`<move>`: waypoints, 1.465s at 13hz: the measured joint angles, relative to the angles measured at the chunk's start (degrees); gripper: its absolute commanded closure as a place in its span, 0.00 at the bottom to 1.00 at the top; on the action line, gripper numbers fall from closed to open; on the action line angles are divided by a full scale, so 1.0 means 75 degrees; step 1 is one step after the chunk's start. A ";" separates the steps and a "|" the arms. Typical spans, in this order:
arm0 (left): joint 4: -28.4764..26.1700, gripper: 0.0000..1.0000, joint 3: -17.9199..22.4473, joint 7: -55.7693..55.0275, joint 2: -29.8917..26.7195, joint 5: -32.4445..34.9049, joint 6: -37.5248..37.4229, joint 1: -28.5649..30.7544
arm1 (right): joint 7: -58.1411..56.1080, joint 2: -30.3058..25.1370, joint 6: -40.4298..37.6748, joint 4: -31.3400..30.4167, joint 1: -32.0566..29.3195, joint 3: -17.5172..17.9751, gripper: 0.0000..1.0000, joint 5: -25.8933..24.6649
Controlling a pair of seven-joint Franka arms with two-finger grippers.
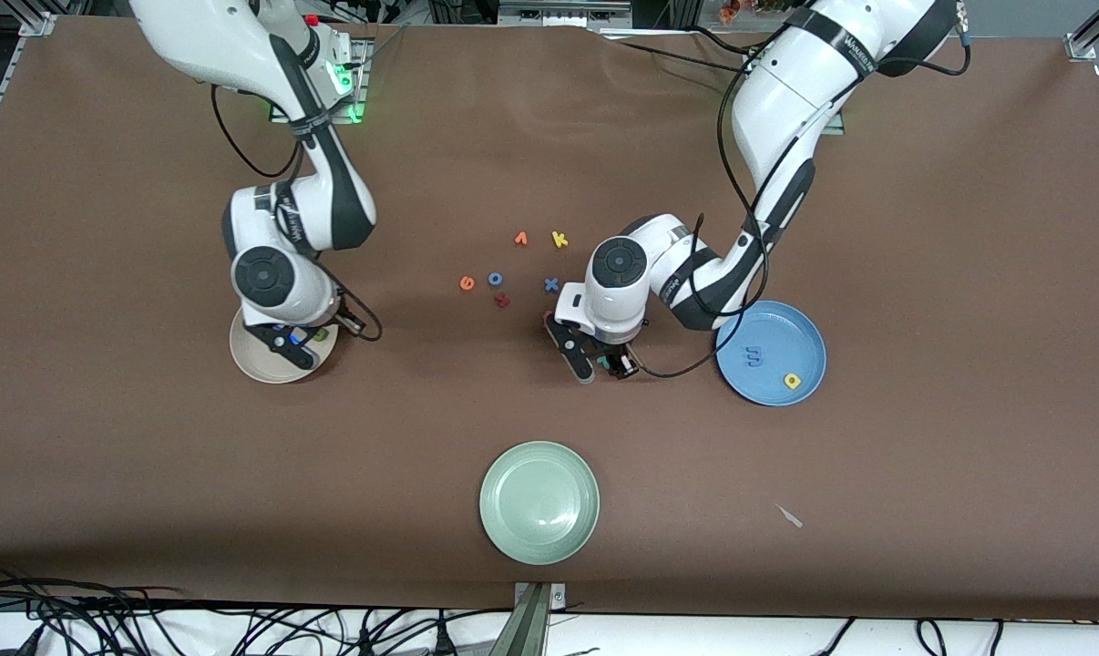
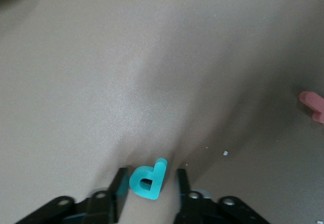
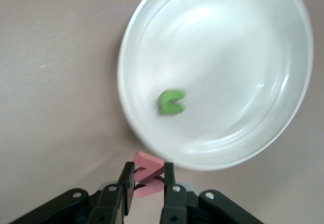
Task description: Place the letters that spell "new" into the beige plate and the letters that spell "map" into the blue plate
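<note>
The left gripper (image 2: 149,186) stood low over the brown table (image 1: 923,273), between the loose letters at the table's middle and the round sky-blue shallow plate (image 1: 809,333). Its two black fingers (image 2: 120,186) bracketed the small teal foam letter p (image 2: 148,179), narrowed almost to the letter's sides. Whether the pads were pressing on the foam could not be determined from the left wrist view. The letter's stem lay next to one finger and its bowl next to the other, so the closing line crossed the short width of the letter.

The blue plate lay just beside this gripper, toward the left arm's end of the table, and was clearly nearer to the left arm than to the right. It already contained the periwinkle-blue foam m (image 1: 752,355) and the yellow round foam a (image 1: 792,381). In judgement, the next move called for a lift followed by a short carry toward that plate.

The right gripper (image 3: 148,181) was clamped on the pinkish-red foam w (image 3: 147,176), just outside the rim of the round cream-beige plate (image 3: 283,128). The olive-green foam n (image 3: 171,102) lay inside that plate. The round orange foam e (image 1: 467,283) lay on the table among the loose letters.
</note>
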 measured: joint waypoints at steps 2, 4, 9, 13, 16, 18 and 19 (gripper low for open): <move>0.0011 0.95 -0.0010 0.0002 -0.0003 0.0000 0.0000 0.0001 | -0.0758 0.0007 -0.0073 -0.0012 -0.0059 -0.0278 1.00 0.0000; 0.0028 0.95 -0.0003 0.0002 -0.0003 0.0000 0.0000 0.0011 | -0.1317 0.0039 -0.0077 -0.0015 -0.0282 -0.0348 1.00 0.0000; 0.0337 0.94 -0.0029 -0.0007 -0.0427 -0.0255 -0.1037 0.0132 | -0.1772 0.0177 -0.0072 0.0101 -0.0516 -0.0312 0.00 0.0008; 0.0404 0.92 -0.0036 0.1150 -0.1440 -0.0863 -0.2785 0.0740 | -0.1488 0.0141 -0.0106 0.0266 -0.0362 0.0005 0.00 0.0123; 0.0292 0.90 -0.0112 0.3683 -0.1630 -0.1381 -0.3615 0.1881 | -0.0882 0.0051 -0.0092 0.0310 -0.0312 0.0693 0.00 0.0310; -0.0029 0.91 -0.0142 0.4486 -0.1635 -0.1403 -0.3672 0.2361 | -0.0605 -0.0007 -0.0088 0.0337 -0.0280 0.1157 0.00 0.0338; -0.0274 0.91 -0.0146 0.4736 -0.1654 -0.1399 -0.3640 0.2518 | -0.0470 -0.0056 -0.0082 0.0339 -0.0277 0.1403 0.00 0.0347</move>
